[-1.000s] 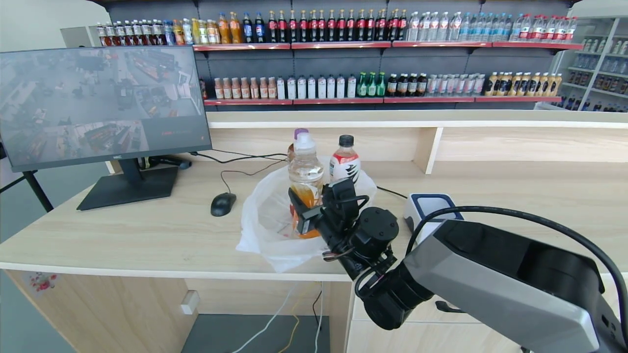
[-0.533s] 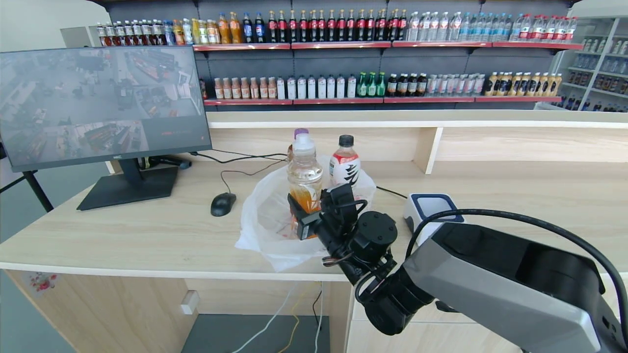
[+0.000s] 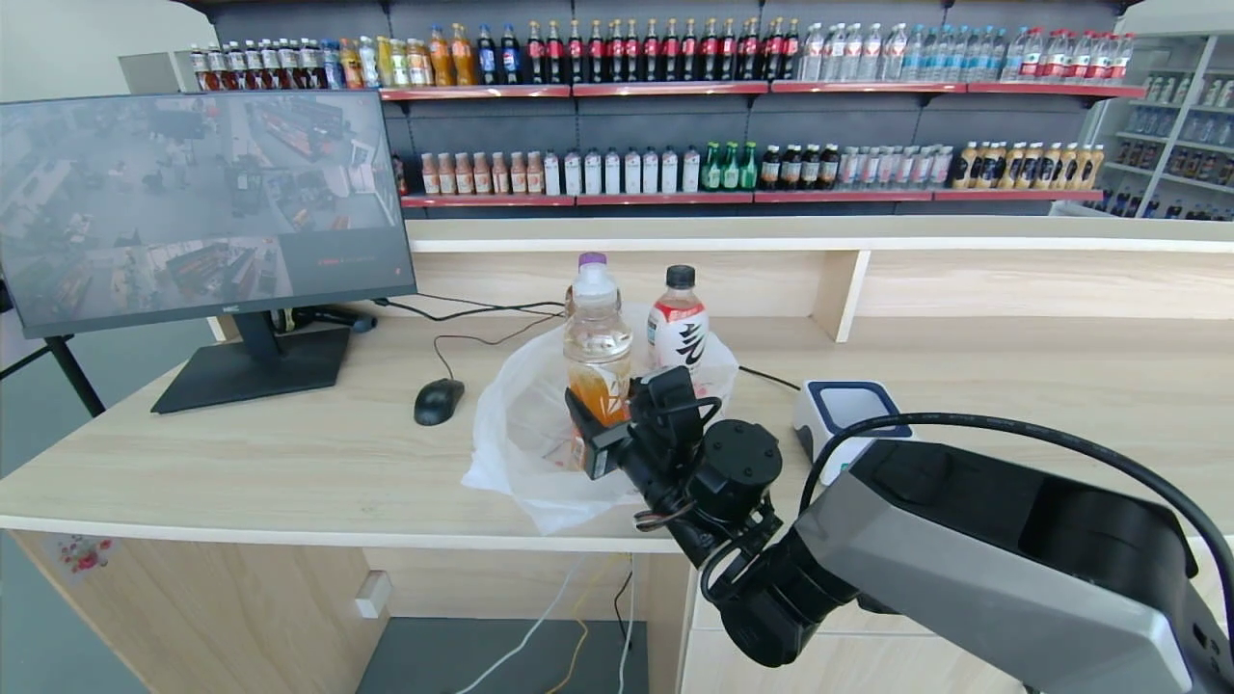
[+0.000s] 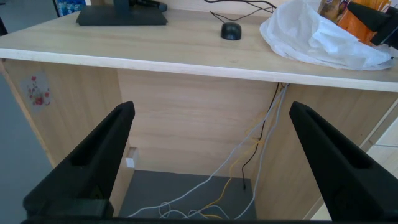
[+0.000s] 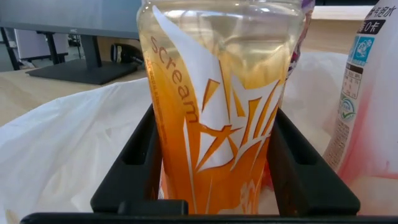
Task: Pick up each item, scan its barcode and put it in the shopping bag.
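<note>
Shop bench (image 3: 289, 463): right end effector (image 3: 607, 424), clenched on orange bottle (image 3: 598, 347), has dipped slightly over shopping bag (image 3: 521, 434); release seems next.

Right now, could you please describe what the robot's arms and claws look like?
The right arm has a silver-grey shell with a black inset, a black cable arching over it, and round black wrist joints. The right claw is black and blocky. The left claw has two black wedge-shaped fingers.
</note>
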Robot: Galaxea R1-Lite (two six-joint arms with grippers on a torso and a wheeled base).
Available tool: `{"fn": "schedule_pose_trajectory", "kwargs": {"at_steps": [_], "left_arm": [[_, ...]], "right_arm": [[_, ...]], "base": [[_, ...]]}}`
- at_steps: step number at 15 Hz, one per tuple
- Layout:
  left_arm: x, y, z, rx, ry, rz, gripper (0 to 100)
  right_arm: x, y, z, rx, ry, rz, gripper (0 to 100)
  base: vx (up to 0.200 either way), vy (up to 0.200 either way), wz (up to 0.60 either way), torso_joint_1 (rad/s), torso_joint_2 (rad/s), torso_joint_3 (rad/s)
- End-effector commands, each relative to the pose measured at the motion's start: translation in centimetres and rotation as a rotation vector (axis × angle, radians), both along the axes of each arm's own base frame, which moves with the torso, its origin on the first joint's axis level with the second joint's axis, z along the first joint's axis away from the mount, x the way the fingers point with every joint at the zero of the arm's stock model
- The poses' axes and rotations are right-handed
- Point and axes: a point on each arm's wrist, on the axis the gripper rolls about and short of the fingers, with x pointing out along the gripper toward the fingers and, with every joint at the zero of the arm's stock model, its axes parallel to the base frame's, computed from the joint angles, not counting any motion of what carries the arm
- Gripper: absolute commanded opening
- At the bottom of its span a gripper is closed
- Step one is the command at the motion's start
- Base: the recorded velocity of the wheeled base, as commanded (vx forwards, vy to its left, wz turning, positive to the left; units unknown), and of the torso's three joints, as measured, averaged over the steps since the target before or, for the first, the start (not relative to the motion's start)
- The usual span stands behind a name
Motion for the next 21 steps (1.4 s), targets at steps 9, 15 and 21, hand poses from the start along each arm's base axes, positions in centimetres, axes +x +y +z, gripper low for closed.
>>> {"fn": "schedule_pose_trajectory", "kwargs": {"at_steps": [9, 15, 21], "left_arm": [[0.0, 0.0, 0.0, 0.000, 0.000, 0.000, 100], [0.0, 0.0, 0.0, 0.000, 0.000, 0.000, 100], [0.0, 0.0, 0.0, 0.000, 0.000, 0.000, 100]], "right_arm": [[-0.2, 0.1, 1.4, 0.029, -0.028, 0.007, 100], [-1.3, -1.7, 4.4, 0.039, -0.051, -0.008, 100], [-3.5, -3.5, 7.6, 0.052, -0.073, -0.007, 100]], "base": [[0.000, 0.000, 0.00, 0.000, 0.00, 0.000], [0.000, 0.000, 0.00, 0.000, 0.00, 0.000], [0.000, 0.000, 0.00, 0.000, 0.00, 0.000]]}}
